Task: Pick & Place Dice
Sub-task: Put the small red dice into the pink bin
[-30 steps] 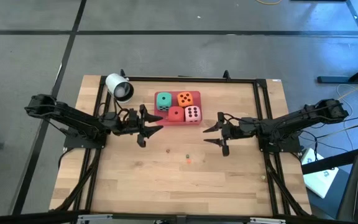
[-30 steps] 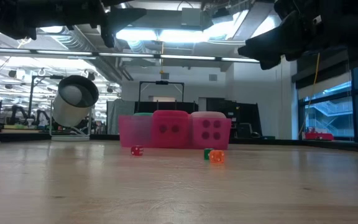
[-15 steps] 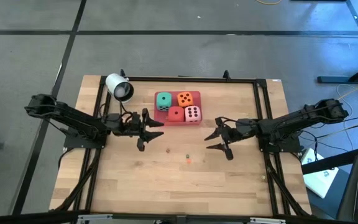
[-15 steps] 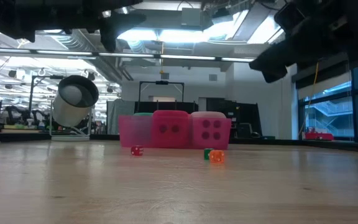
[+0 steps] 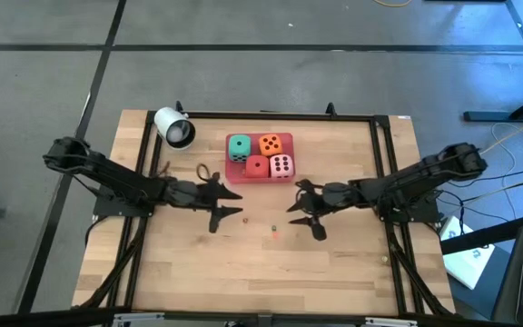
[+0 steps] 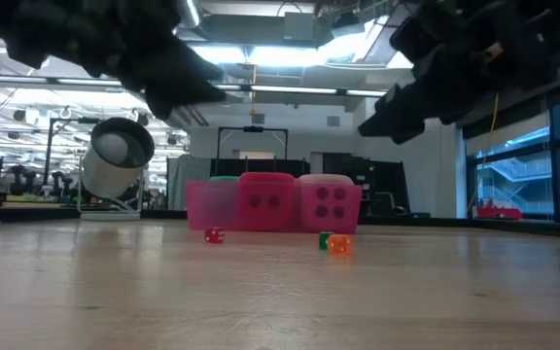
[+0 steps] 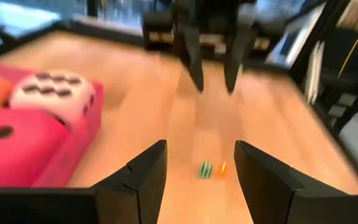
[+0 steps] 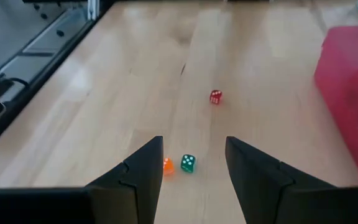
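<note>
Four dice sit side by side in a flat pink tray (image 5: 289, 178) at the table's far middle: teal (image 5: 239, 147), orange (image 5: 271, 143), red (image 5: 257, 167) and pale pink (image 5: 281, 165). Each rests on its underside. My left gripper (image 5: 230, 207) stands open just near-left of the tray, pointing right. My right gripper (image 5: 300, 211) stands open near-right of the tray, pointing left. The two face each other above the bare wood, with nothing between the fingers of either. In the left wrist view the pale pink die (image 7: 51, 99) and the red die (image 7: 11, 134) lie beside my left gripper (image 7: 197, 165).
Three tiny dice lie on the wood between the grippers: red (image 8: 215, 96), green (image 8: 188, 163), orange (image 8: 167, 165). A white cylinder (image 5: 173, 127) lies at the far left. A black frame (image 5: 271, 114) runs along the table's far and side edges. Bare wood stretches toward the near edge.
Both grippers have come down and moved toward the table's near edge. Their fingers have tipped further downward. The gaps between the fingertips are unchanged, and the dice have not moved.
</note>
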Action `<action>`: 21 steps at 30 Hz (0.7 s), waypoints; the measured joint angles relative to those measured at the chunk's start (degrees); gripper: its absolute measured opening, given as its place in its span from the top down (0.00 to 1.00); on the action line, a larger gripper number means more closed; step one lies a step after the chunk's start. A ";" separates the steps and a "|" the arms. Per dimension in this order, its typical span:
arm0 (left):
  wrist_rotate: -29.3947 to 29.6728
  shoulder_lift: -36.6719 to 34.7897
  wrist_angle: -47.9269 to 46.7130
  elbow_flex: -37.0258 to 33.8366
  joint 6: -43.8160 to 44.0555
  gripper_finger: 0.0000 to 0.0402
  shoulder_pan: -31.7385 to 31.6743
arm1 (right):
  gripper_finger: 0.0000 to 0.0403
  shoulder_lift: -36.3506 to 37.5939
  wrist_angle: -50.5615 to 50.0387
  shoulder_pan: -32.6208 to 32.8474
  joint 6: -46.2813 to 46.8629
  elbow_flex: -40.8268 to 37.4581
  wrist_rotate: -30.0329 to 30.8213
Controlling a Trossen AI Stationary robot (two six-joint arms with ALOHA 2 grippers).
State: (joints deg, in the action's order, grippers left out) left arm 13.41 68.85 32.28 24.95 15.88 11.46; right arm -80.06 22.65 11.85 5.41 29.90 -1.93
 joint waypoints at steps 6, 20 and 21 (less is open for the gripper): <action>-0.01 10.61 -9.51 7.54 -1.90 0.55 2.23 | 0.57 -1.79 0.88 -0.21 0.01 0.53 3.70; 0.62 26.22 -14.42 13.34 -4.11 0.55 3.77 | 0.57 -1.79 2.26 -0.23 1.90 0.53 6.03; 0.83 26.36 -14.63 13.31 -4.13 0.55 3.77 | 0.57 -1.79 2.26 -0.23 1.91 0.53 6.03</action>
State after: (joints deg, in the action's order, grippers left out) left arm 14.24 95.21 17.66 38.26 11.75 15.23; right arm -81.84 24.91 11.62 7.32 30.44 4.10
